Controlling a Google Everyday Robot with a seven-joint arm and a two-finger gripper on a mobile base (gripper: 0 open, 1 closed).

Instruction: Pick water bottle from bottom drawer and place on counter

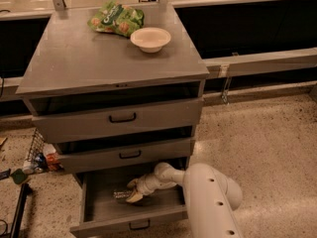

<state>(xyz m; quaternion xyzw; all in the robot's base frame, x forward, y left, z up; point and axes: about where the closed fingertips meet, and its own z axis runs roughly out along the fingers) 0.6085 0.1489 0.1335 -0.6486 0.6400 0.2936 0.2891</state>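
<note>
The bottom drawer (pixel 99 221) is pulled open below the two taller drawers. The water bottle (pixel 120 194) lies on its side on the drawer floor, left of centre, only partly visible. My gripper (pixel 133 191) reaches down into the drawer from the right and is right at the bottle's right end. My white arm (pixel 208 197) comes in from the lower right. The counter (pixel 99 58) is the grey cabinet top above.
A white bowl (pixel 150 38) and a green snack bag (pixel 116 19) sit at the counter's back. The top drawer (pixel 119 118) and middle drawer (pixel 126 154) stand slightly open. A wire basket with clutter (pixel 37 155) is on the floor to the left.
</note>
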